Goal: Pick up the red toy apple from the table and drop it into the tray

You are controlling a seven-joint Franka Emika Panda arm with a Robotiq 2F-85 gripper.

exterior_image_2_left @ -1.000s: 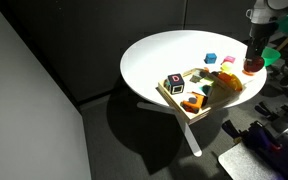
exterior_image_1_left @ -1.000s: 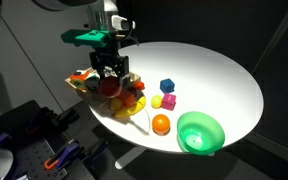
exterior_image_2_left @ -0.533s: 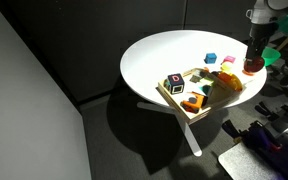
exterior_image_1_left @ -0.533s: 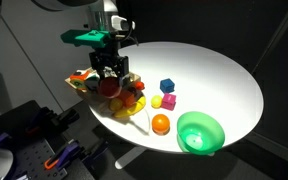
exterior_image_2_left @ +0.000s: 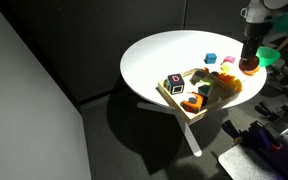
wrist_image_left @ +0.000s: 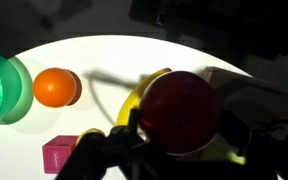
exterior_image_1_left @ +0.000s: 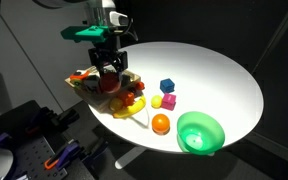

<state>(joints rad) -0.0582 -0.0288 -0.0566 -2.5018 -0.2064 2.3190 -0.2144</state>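
My gripper (exterior_image_1_left: 110, 76) is shut on the red toy apple (exterior_image_1_left: 109, 83) and holds it well above the height of the tan tray (exterior_image_1_left: 80, 87) at the table's edge. In the wrist view the apple (wrist_image_left: 179, 110) fills the space between the dark fingers (wrist_image_left: 174, 135), with the yellow banana (wrist_image_left: 134, 100) under it. In an exterior view the gripper (exterior_image_2_left: 249, 62) holds the apple (exterior_image_2_left: 250, 67) above the far end of the tray (exterior_image_2_left: 174, 99). The tray holds several toys.
On the white round table (exterior_image_1_left: 214, 75) lie an orange fruit (exterior_image_1_left: 160, 124), a green bowl (exterior_image_1_left: 200, 132), a blue cube (exterior_image_1_left: 167, 86), a pink block (exterior_image_1_left: 156, 101) and a yellow ball (exterior_image_1_left: 169, 101). The bowl (wrist_image_left: 2, 88) and orange (wrist_image_left: 56, 87) also show in the wrist view.
My gripper has moved slightly with the apple still in it, over the tray. Nothing else moved.
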